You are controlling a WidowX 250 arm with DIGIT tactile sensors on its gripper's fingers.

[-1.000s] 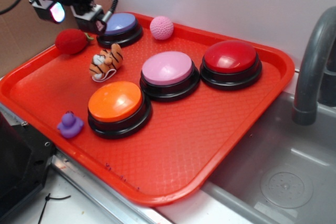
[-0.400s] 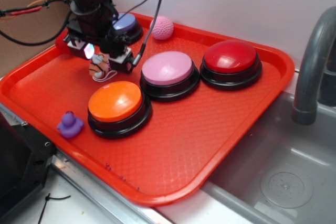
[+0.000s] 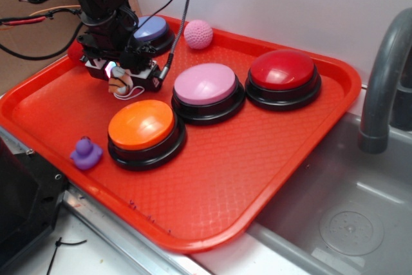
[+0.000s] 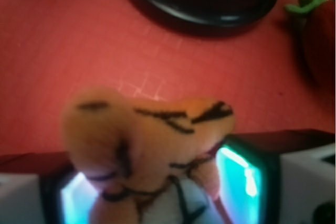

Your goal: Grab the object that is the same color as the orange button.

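Note:
The small plush tiger (image 3: 120, 84), orange with black stripes, lies on the red tray (image 3: 270, 159) at the back left, its white loop sticking out to the right. My gripper (image 3: 122, 75) is down over it, with the jaws standing on either side of it. In the wrist view the tiger (image 4: 152, 140) fills the space between the glowing cyan pads (image 4: 244, 179). The gripper (image 4: 160, 198) looks open around it, not squeezing. The orange button (image 3: 140, 123) sits just in front of the tiger.
A pink button (image 3: 205, 84), a red button (image 3: 282, 69) and a blue-topped button (image 3: 151, 29) stand on the tray. A pink ball (image 3: 198, 33) lies at the back and a purple duck (image 3: 85, 152) at the front left. The red plush toy (image 4: 320, 40) lies beside the gripper. A sink (image 3: 347, 223) and faucet (image 3: 386, 75) are to the right.
My gripper came down from above the tray's back-left corner onto the tiger and now straddles it. The tiger has stayed in place.

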